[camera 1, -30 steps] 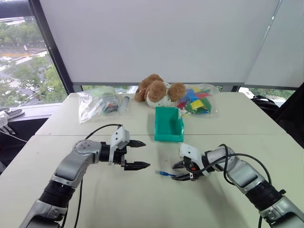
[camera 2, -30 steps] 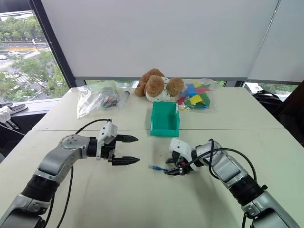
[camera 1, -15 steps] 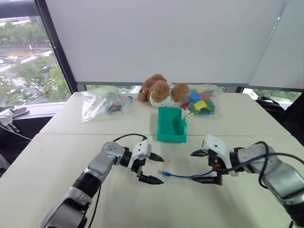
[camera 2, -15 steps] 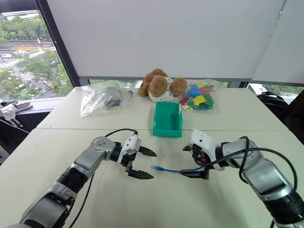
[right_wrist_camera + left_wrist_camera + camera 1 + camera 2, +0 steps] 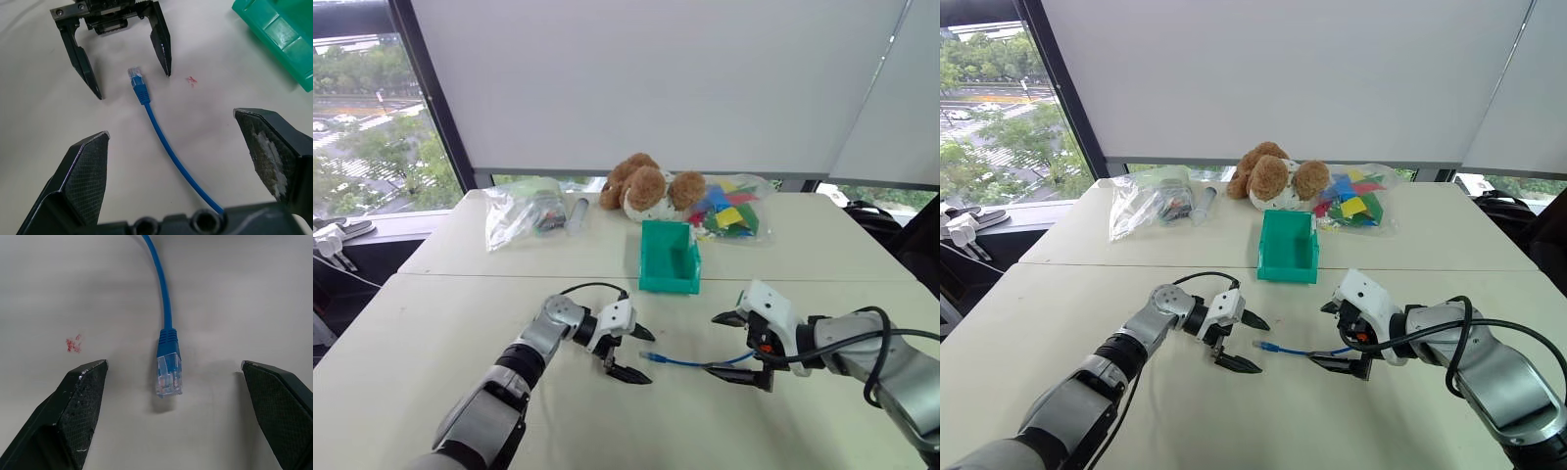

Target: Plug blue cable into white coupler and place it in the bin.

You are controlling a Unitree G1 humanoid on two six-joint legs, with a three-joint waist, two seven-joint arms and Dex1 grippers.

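Cable flat on pale counter by windows. Plug between open left hand fingers, untouched; right hand open too.

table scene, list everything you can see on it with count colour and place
blue cable: 1, bright blue with a clear plug, lying on the near table between the two grippers
bin: 1, teal green, mid table beyond the cable
stuffed toy: 1, brown and white, far table behind the bin
bag of coloured pieces: 1, clear with red, yellow, green, blue contents, right of the toy
clear bag: 1, clear with dark items inside, left of the toy
red mark: 1, small smudge on the tabletop near the plug
left gripper: 1, black fingers, open, either side of the plug
right gripper: 1, black fingers, open, at the cable's other end
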